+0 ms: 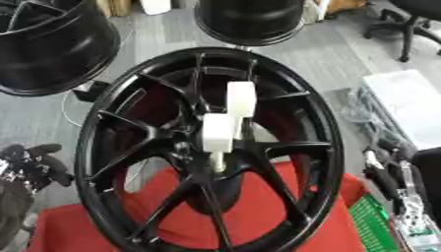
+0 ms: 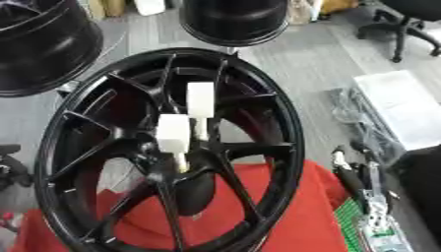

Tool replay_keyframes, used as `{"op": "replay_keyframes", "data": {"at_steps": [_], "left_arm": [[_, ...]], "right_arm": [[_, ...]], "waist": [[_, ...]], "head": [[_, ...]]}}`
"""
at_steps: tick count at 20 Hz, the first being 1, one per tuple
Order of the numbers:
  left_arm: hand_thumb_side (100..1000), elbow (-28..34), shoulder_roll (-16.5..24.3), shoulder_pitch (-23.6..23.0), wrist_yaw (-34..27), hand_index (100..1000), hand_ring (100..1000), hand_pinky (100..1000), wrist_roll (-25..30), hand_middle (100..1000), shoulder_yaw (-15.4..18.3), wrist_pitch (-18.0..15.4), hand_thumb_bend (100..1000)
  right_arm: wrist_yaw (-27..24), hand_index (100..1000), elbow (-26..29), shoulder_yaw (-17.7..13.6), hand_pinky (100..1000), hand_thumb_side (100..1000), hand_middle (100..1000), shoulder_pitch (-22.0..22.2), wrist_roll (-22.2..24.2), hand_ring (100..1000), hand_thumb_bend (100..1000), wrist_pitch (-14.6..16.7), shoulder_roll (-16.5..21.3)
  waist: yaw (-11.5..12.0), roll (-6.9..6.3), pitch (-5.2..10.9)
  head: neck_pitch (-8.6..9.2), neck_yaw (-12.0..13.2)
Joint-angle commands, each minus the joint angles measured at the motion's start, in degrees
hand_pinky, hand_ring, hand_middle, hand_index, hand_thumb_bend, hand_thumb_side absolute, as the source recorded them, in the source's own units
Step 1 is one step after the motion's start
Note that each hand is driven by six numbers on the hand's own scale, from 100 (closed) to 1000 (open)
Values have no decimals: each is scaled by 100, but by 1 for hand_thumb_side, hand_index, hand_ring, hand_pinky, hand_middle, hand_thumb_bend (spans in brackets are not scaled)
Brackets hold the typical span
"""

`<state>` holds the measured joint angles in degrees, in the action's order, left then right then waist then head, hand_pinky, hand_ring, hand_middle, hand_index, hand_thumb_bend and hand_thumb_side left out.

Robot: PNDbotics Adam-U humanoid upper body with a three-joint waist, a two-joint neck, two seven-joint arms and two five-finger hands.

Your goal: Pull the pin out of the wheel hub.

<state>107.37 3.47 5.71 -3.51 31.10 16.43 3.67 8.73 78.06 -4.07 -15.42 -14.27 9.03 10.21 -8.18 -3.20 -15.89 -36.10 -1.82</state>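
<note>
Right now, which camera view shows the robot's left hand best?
The left eye view shows the black left robot hand best: curled fingers show beside the large black spoked wheel. The right eye view shows only a dark sliver of it at the left edge.

Wheel hub (image 1: 129,147) bottom rim cut off; left hand (image 1: 34,165) blurred at edge.

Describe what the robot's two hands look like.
The left hand, at the lower left edge, is black with small pale flecks. The right hand, at the lower right, is black with silver-white parts. I can't make out any cables or markings.
</note>
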Motion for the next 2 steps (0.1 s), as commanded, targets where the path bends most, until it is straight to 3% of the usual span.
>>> {"op": "replay_keyframes", "data": {"at_steps": [1,2], "left_arm": [[975,94,33,71,18,782,466,652,9,504,-4,9,145],[976,96,29,74,19,782,466,652,8,504,-2,13,146]], "right_arm": [[30,888,585,71,455,525,859,125,200,452,100,302,-37],[-25,888,725,67,455,525,859,207,277,452,100,388,-48]], "waist": [[-8,31,56],[-4,35,52]], "head": [[62,-1],[65,2]]}}
